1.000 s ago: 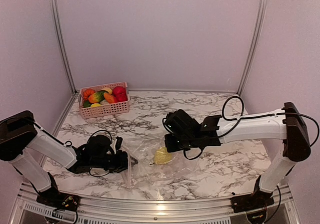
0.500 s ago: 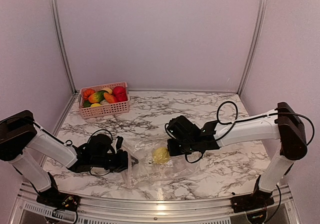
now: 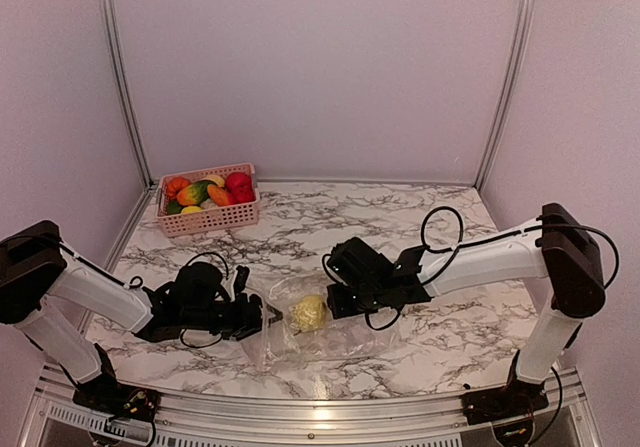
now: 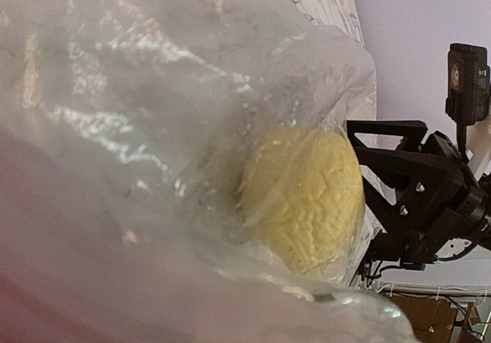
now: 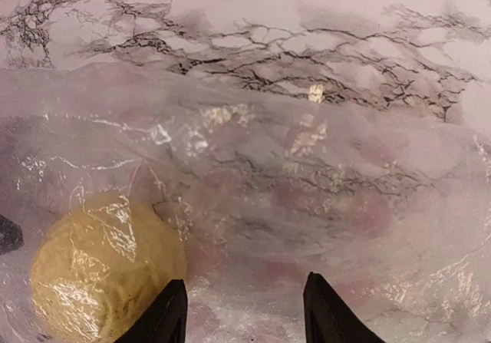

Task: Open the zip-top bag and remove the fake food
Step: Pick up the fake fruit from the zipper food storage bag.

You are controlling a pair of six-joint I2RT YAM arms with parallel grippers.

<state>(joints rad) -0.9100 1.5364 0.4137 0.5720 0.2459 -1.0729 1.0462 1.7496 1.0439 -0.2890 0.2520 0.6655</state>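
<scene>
Status check, taken from the near side of the marble table [image 3: 450, 217].

1. Right gripper [image 5: 244, 281]: jaws stand apart at a moderate gap with nothing between the fingers. They hover directly over the film of the zip-top bag [image 3: 335, 339], which lies flat on the table beneath them.
2. Left gripper [image 3: 265, 314]: it sits at the bag's edge on the side away from the right gripper. Its fingers do not appear in its own camera view, so I cannot tell whether it is pinching the plastic; it stands part open.
3. Yellow fake food piece [image 3: 308, 313]: a rounded, textured lump inside the bag, with crinkled film over it in both wrist views. It lies between the two grippers, just ahead of the left one and just off the right gripper's left finger.
4. Pink slatted basket [image 3: 208, 222]: well beyond the left gripper, at the far edge, holding other fake food pieces [image 3: 215, 189] in red, orange, green and yellow.

Progress assessment: whether the zip strip is parted cannot be read from here. At least one piece is not yet out. Remaining work, as judged: confirm or make the opening, reach in, and withdraw the yellow piece.
</scene>
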